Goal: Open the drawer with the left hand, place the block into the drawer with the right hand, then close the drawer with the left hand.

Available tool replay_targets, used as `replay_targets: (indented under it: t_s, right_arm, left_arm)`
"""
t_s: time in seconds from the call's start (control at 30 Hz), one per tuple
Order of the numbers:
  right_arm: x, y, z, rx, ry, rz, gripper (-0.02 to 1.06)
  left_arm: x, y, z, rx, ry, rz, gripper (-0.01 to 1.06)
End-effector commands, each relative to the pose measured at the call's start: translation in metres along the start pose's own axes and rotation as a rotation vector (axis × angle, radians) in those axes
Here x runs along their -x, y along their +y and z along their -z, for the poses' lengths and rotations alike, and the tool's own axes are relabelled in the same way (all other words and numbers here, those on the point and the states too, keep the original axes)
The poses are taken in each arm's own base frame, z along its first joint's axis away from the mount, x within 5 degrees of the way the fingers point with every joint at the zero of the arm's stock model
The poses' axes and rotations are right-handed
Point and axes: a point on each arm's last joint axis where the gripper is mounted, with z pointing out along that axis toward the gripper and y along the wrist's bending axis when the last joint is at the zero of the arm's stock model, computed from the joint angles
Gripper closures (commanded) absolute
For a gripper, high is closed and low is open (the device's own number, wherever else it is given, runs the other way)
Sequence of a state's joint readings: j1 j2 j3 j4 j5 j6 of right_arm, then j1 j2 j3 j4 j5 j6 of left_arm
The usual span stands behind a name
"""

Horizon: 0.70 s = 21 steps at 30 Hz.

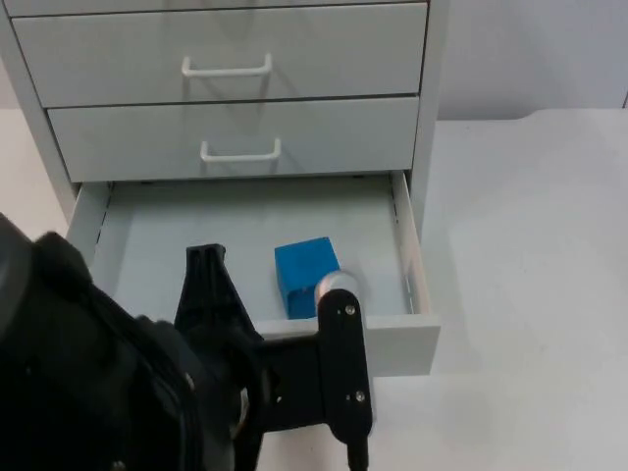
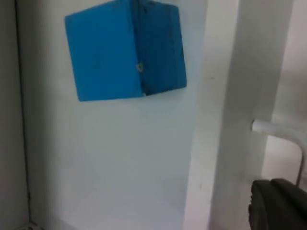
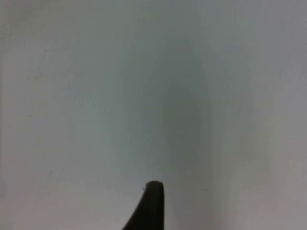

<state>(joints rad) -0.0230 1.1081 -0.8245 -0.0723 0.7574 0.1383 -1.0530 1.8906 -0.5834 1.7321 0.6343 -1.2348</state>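
1. The left arm (image 1: 108, 392) reaches to the front of the open bottom drawer (image 1: 137, 245) of a white drawer cabinet (image 1: 226, 59) that stands on the white table (image 1: 530, 294).
2. The left gripper (image 1: 206, 270) is at the drawer's handle, outside the front panel; I cannot tell from the pictures whether its jaws are spread or pressed together.
3. In the left wrist view one black fingertip (image 2: 278, 203) sits just beside the drawer's white handle (image 2: 280, 130), on the outer side of the front panel (image 2: 225, 143).
4. The blue block (image 1: 306, 277) lies on the drawer floor, right of centre and near the front panel, free of either gripper. The left wrist view shows the same block (image 2: 125, 48) resting on the pale floor.
5. The two upper drawers (image 1: 226, 137) are closed, each with a white handle.
6. The right gripper's black fingertip (image 3: 149, 206) hovers over a plain pale surface; its jaw state cannot be told.
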Motion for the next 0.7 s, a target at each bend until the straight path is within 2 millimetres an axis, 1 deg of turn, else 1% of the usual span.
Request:
replay_targets:
  t_s: [0.0,0.07,0.17,0.27,0.47,0.57,0.67]
  right_arm:
    - [0.000,0.000,0.000,0.002,-0.018,-0.006,0.24]
    - [0.000,0.000,0.001,0.002,-0.022,-0.006,0.24]
    - [0.000,0.000,0.001,0.002,-0.022,-0.006,0.24]
    - [0.000,0.000,0.001,0.002,-0.022,-0.006,0.24]
    - [0.000,0.000,0.001,0.002,-0.022,-0.006,0.24]
    - [0.000,0.000,0.001,0.002,-0.024,-0.006,0.24]
    - [0.001,0.000,0.001,0.003,-0.027,-0.006,0.24]
  left_arm:
    - [-0.001,-0.001,-0.002,0.012,0.007,0.007,1.05]
    - [-0.008,0.000,-0.010,0.006,0.045,0.015,1.05]
    - [-0.014,0.005,-0.015,0.001,0.067,0.038,1.05]
    - [-0.020,0.015,-0.022,0.005,0.093,0.083,1.05]
    - [-0.020,0.024,-0.029,-0.022,0.089,0.113,1.05]
    - [-0.017,0.034,-0.029,0.047,0.098,0.102,1.05]
    - [-0.013,0.038,-0.029,0.058,0.090,0.104,1.05]
